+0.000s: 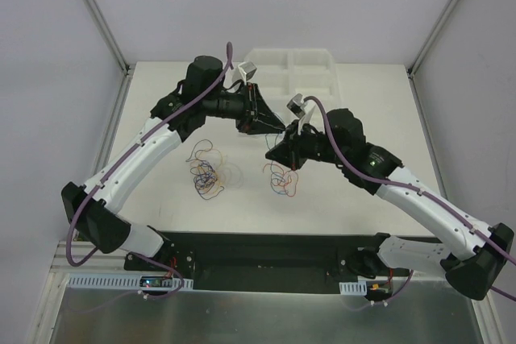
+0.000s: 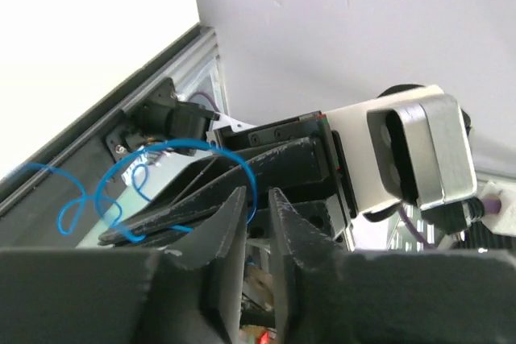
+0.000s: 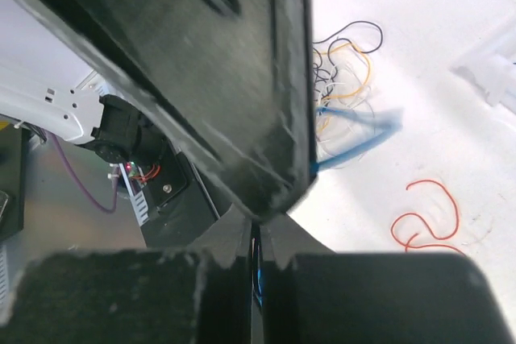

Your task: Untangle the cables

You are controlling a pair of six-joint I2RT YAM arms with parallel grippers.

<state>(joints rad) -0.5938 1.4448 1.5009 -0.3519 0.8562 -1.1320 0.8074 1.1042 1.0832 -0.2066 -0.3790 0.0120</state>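
The left gripper [image 2: 256, 196] is opening near a blue cable [image 2: 177, 143], whose loops curl off beside it. The right gripper [image 3: 258, 227] is pinched tight on blue cable. Both hang just nearer than the white tray [image 1: 294, 70]. The loose cables [image 1: 206, 173] lie on the table, nearer still.
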